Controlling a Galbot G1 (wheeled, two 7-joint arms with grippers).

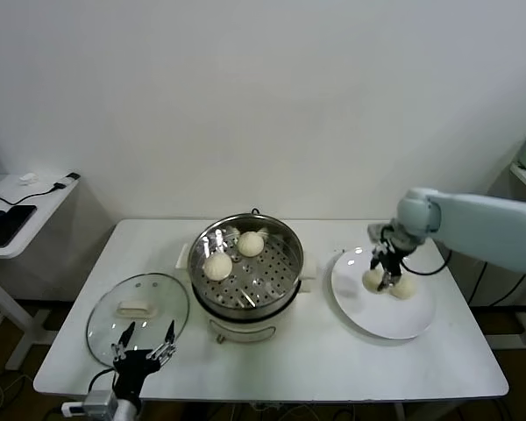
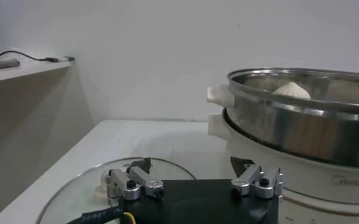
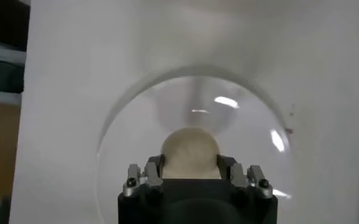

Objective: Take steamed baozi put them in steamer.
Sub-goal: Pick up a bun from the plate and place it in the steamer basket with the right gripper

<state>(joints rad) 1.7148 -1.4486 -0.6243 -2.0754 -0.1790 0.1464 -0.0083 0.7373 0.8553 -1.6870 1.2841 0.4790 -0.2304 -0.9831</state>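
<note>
I see a white rectangular table [image 1: 333, 351] with a round shiny steel steamer [image 1: 245, 266] on a cream base at its middle. Two round, pale cream baozi [image 1: 217, 267] lie on its perforated tray, toward the back left. To the robot's right sits a flat white plate [image 1: 394, 320] carrying two more buns side by side. My right gripper [image 1: 385, 279] is down over the plate, its fingers [image 3: 153, 171] closed against both sides of the left bun [image 3: 190, 152]; the other bun [image 1: 403, 288] lies just beside it. My left gripper [image 1: 144, 345] waits with its jaws spread wide at the table's near edge, over the round glass lid [image 1: 133, 314] with its white handle.
</note>
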